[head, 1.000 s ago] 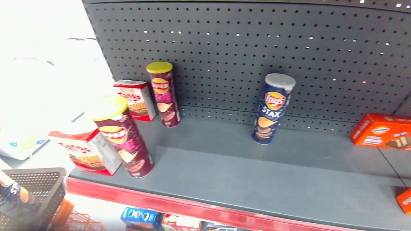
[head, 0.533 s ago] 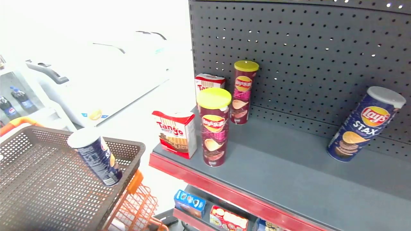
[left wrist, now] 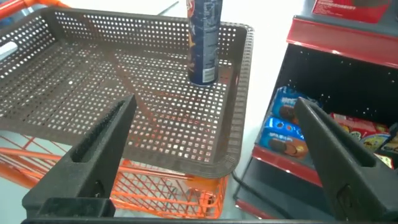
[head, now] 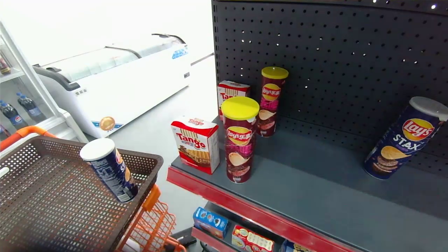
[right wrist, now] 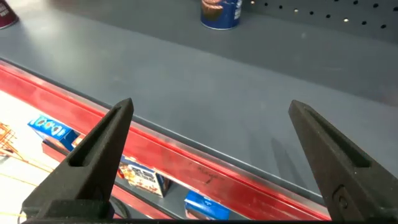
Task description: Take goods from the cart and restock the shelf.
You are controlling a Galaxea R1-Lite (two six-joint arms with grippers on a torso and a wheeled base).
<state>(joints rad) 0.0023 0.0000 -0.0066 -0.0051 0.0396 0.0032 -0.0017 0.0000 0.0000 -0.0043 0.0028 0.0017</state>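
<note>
Currently the left gripper (left wrist: 211,106) hangs wide open and empty, the blue can (left wrist: 204,40) standing upright ahead of it by the rim of the cart basket (left wrist: 239,93). A glancing finger would likely topple it. Also open, the right gripper (right wrist: 210,104) hovers over the shelf (right wrist: 261,81).

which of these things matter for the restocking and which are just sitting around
Job in hand:
blue chip can standing in the cart basket
grey shelf to be filled

Just around:
chest freezer
drink bottles in the cooler
maroon chip cans and wafer boxes, already shelved
</note>
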